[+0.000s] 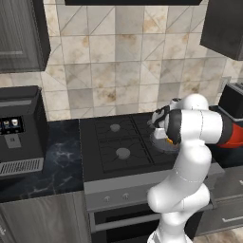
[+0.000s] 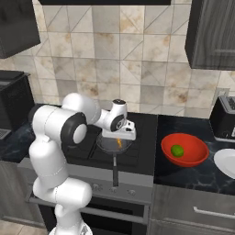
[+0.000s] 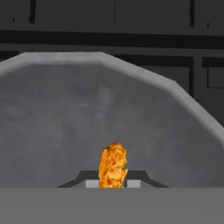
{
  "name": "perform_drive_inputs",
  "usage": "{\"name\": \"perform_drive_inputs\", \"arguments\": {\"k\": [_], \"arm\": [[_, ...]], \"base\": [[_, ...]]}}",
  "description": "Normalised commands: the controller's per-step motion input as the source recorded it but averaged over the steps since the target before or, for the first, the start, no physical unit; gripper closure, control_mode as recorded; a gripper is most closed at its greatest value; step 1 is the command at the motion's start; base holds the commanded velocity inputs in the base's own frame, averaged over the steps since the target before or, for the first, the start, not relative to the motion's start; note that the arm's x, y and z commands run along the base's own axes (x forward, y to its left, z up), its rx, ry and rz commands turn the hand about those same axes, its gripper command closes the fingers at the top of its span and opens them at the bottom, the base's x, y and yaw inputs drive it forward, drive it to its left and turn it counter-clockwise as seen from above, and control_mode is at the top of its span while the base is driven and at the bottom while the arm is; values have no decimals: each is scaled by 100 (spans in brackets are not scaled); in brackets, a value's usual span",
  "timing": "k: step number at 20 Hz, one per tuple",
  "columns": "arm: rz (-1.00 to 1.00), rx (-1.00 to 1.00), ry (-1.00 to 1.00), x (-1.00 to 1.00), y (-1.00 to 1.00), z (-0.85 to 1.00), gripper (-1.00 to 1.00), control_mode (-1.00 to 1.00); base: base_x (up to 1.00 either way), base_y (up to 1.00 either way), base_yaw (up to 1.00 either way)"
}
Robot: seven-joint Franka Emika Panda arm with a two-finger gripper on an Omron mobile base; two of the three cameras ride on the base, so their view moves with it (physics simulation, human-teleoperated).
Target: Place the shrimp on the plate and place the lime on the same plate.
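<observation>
This is a home kitchen, rendered. A black gas stove (image 1: 126, 142) with burner grates is built into a run of dark marble table (image 1: 57, 166), with knobs on its front and an oven door (image 1: 123, 220) below. Beige and brown tiles (image 1: 123, 61) cover the wall behind it, and dark wood cabinets (image 2: 215, 32) hang above on both sides. A black coffee machine (image 1: 19, 128) stands left of the stove and a toaster (image 2: 225, 117) to the right. Drawers with metal handles (image 2: 213, 212) sit under the table. A grey pan (image 2: 112, 144) rests on the stove, and a red bowl (image 2: 193, 153) and a white plate (image 2: 227, 161) stand on the table to its right.
</observation>
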Motion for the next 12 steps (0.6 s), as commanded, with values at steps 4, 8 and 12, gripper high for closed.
{"name": "perform_drive_inputs", "arguments": {"k": [4,8,12], "arm": [[0,-3,-1,-15,13,22,100,-100],[0,-8,-1,-11,24,56,100,-100],[0,-5,0,-25,13,74,100,-100]], "base": [[0,0,0],[0,0,0],[0,0,0]]}}
